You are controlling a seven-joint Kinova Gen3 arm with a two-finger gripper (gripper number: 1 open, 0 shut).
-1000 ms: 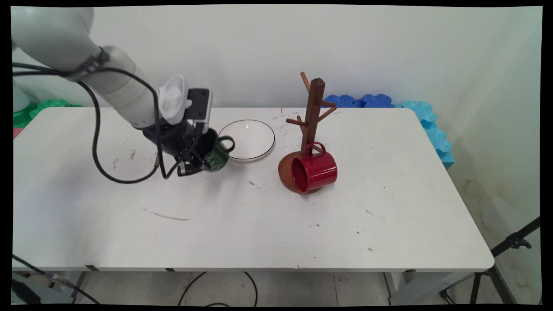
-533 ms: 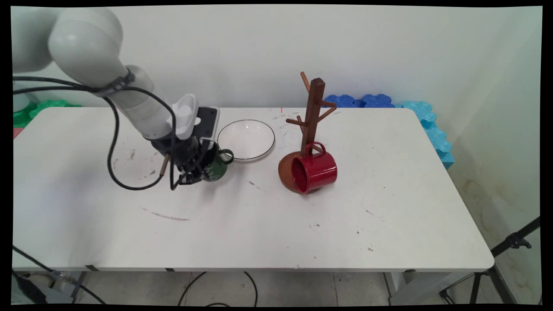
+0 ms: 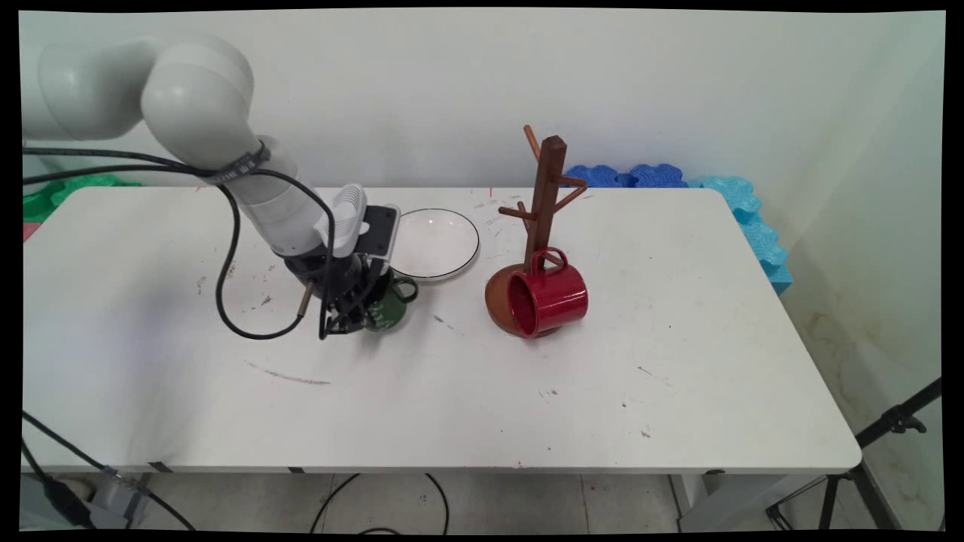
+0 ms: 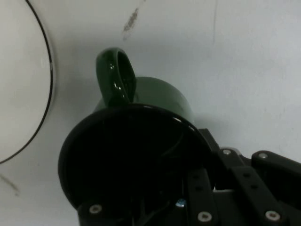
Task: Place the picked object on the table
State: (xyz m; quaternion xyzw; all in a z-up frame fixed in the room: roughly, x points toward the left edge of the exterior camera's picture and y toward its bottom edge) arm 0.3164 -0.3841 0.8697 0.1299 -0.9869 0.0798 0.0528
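Observation:
My gripper (image 3: 360, 316) is shut on the rim of a dark green mug (image 3: 389, 309), one finger inside it and one outside. The mug is low over the white table (image 3: 482, 376), just in front of the white plate (image 3: 435, 242); whether it touches the table I cannot tell. In the hand view the green mug (image 4: 155, 101) fills the middle, its dark mouth toward the camera and its handle (image 4: 116, 77) pointing up. The gripper (image 4: 202, 188) linkage clamps its rim at the lower right.
A brown wooden mug tree (image 3: 544, 203) stands right of the plate, with a red mug (image 3: 548, 301) hanging by its handle from a low peg over the tree's round base. The plate's black rim (image 4: 44, 84) shows at the hand view's left. Blue foam mats (image 3: 723, 196) lie behind the table's far right corner.
The arm has carried the green mug almost straight down toward the table. The grip has stayed shut.

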